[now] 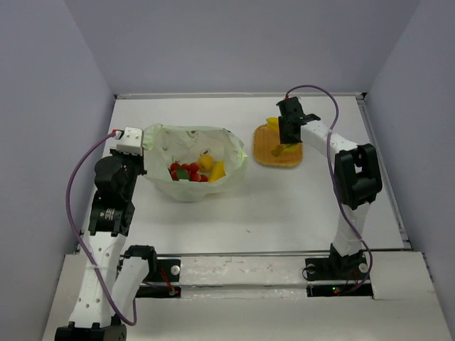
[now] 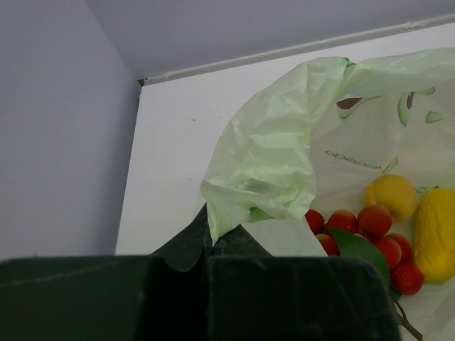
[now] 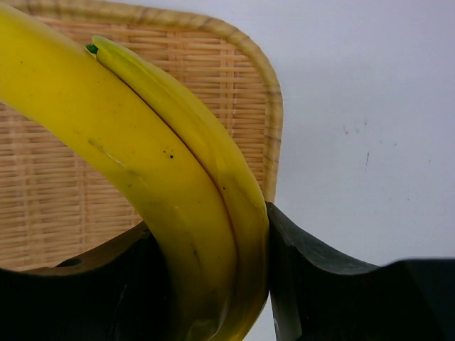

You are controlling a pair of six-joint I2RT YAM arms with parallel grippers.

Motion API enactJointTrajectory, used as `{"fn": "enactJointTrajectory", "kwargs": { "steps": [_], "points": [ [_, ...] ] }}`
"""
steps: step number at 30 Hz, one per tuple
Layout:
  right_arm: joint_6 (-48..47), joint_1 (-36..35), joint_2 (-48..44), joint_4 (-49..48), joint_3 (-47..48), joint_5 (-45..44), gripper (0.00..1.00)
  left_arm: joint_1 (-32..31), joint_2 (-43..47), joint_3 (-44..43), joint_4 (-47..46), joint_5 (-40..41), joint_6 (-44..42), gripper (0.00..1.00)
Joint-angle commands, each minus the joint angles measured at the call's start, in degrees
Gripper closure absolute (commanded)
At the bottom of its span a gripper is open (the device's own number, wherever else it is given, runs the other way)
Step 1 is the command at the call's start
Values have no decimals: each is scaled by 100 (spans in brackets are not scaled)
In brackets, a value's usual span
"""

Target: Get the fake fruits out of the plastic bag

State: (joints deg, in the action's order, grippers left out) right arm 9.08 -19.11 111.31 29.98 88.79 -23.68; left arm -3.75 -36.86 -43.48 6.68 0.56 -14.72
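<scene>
Fake fruits (image 1: 192, 170) in two places. From the top camera: red balls, a yellow-orange piece and a yellow piece down inside the plastic bag (image 1: 229, 150), on the left part of the table (image 1: 284, 213). Yellow bananas (image 1: 283, 150) over the orange woven mat (image 1: 272, 159) on the right.

At the bag's left edge, left gripper (image 1: 142, 142); above the mat, right gripper (image 1: 287, 142). Hard to see any grip from up there.

From the left wrist camera: left gripper (image 2: 210, 238) closed tight, pinching a fold of the bag's rim. Red balls (image 2: 375, 220) and a green leaf (image 2: 359, 249) close by, inside the bag.

From the right wrist camera: two bananas (image 3: 163, 192) side by side, squeezed between the black fingers (image 3: 320, 284) of the right gripper. Woven mat (image 3: 213, 85) behind them, and bare table to its right.
</scene>
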Motion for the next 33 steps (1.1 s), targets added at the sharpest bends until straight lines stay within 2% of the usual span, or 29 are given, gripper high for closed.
{"fn": "enactJointTrajectory", "kwargs": {
  "steps": [1, 8, 11, 14, 15, 17, 18, 21, 24, 26, 30, 31, 33],
  "points": [
    [-389, 101, 347, -141, 314, -163, 99, -3, 91, 24, -158, -29, -4, 100],
    [-591, 162, 559, -317, 78, -14, 99, -3, 100, 33, -149, 6, -40, 100],
    [-627, 215, 559, -457, -108, -49, 93, -3, 91, 59, -167, -12, -40, 100],
    [-697, 215, 498, -475, -134, -163, 61, 6, 56, 33, -193, -21, -48, 100],
    [-715, 215, 462, -484, -134, -146, 42, 14, 48, 16, -193, -29, -48, 100],
    [-785, 215, 278, -475, -126, -32, 32, 6, 65, 7, -193, -21, -48, 100],
    [-803, 215, 199, -440, -108, 4, 23, 14, 82, 15, -193, -29, -57, 100],
    [-838, 215, -151, -187, 102, 214, 9, 14, 153, 42, -219, -266, -40, 100],
    [-820, 215, -573, 121, 479, 531, 3, 14, 188, 59, -228, -363, -31, 100],
    [-838, 23, -776, 315, 769, 514, 3, 14, 223, 86, -237, -390, -31, 100],
    [-689, -1074, -1277, 580, 1692, -127, 4, 14, 276, 156, -228, -425, -22, 100],
    [-506, -1721, -1470, 388, 1929, -354, 5, 14, 311, 182, -228, -425, -31, 100],
    [-303, -2305, -1768, -303, 1940, -165, 8, 14, 364, 217, -220, -442, -22, 100]
  ]
}}
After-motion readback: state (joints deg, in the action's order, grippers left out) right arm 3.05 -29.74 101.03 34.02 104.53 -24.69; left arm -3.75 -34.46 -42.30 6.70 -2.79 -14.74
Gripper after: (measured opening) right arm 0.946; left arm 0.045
